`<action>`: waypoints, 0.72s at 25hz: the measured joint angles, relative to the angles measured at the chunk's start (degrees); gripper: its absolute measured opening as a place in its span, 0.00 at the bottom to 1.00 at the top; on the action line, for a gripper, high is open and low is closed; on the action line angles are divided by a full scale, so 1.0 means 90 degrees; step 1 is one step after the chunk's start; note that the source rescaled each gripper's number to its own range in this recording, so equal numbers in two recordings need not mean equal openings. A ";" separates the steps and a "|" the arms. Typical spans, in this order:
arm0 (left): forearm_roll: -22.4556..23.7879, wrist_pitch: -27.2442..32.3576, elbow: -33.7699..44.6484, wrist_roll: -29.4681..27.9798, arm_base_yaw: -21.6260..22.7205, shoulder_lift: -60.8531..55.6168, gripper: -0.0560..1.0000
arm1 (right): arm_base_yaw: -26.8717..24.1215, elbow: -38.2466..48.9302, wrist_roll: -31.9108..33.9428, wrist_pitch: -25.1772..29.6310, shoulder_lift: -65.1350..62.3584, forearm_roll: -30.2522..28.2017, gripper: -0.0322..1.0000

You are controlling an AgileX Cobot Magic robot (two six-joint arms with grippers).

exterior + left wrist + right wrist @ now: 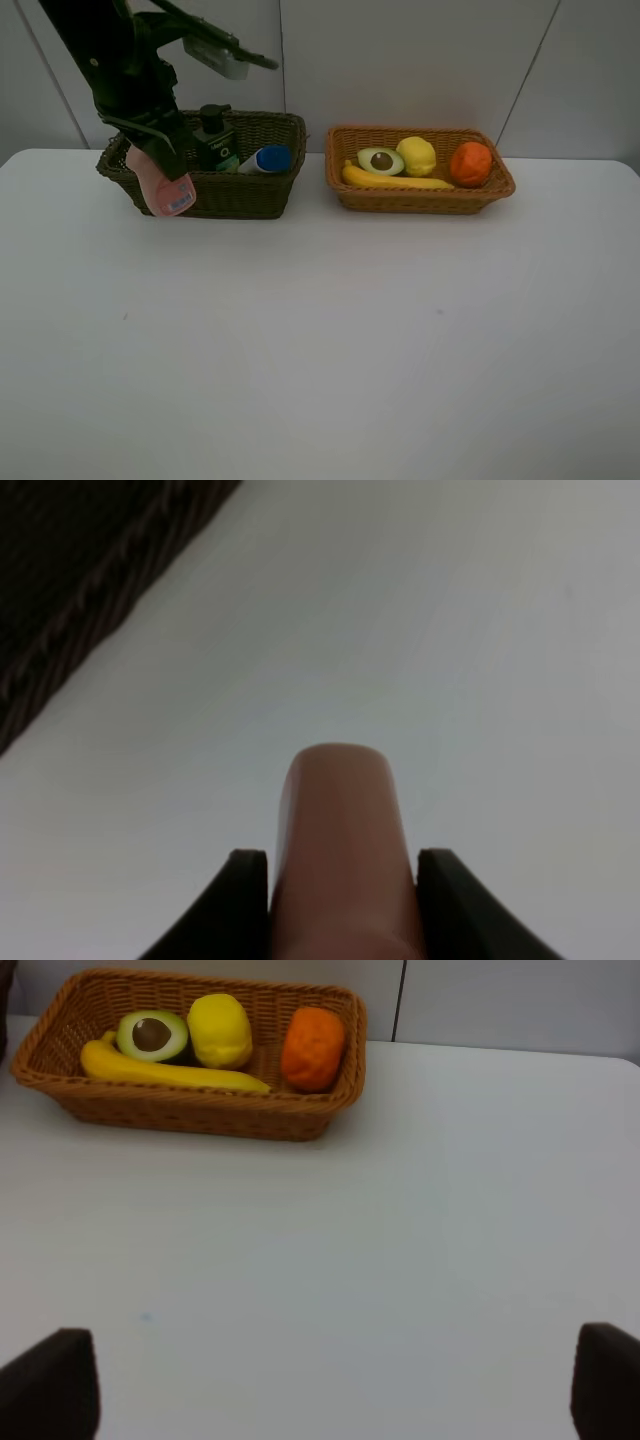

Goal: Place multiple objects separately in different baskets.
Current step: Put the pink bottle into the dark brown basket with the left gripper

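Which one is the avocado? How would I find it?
Look at the light orange-brown basket on the right of the white table. The halved avocado lies at its left end, behind the banana, beside the lemon. Only it is green, with a brown pit.

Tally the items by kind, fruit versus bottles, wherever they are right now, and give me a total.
Fruit: 4 (banana, halved avocado, lemon, orange).
Bottles: 3 (green pump bottle, white blue-capped bottle, pink bottle held by the left gripper).
Total: 7

a plain white table (320,350) stands against a pale grey panelled wall (420,60) with thin seams.
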 joint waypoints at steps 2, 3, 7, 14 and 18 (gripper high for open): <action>0.0018 -0.0168 -0.0161 0.0000 0.0000 0.0000 0.45 | 0.0000 0.0000 0.0000 0.0000 0.0000 0.0000 1.00; 0.0052 -0.0275 -0.0228 0.0006 0.0000 0.0000 0.45 | 0.0000 0.0000 0.0000 0.0000 0.0000 0.0000 1.00; 0.0201 -0.0972 -0.0325 0.0069 0.0000 0.0000 0.45 | 0.0000 0.0000 0.0000 0.0000 0.0000 0.0000 1.00; 0.0639 -0.2077 -0.0366 0.0149 0.0000 0.0437 0.45 | 0.0000 0.0000 0.0000 0.0000 0.0000 0.0000 1.00; 0.0970 -0.2646 -0.0366 0.0171 0.0000 0.0887 0.45 | 0.0000 0.0000 0.0000 0.0000 0.0000 0.0000 1.00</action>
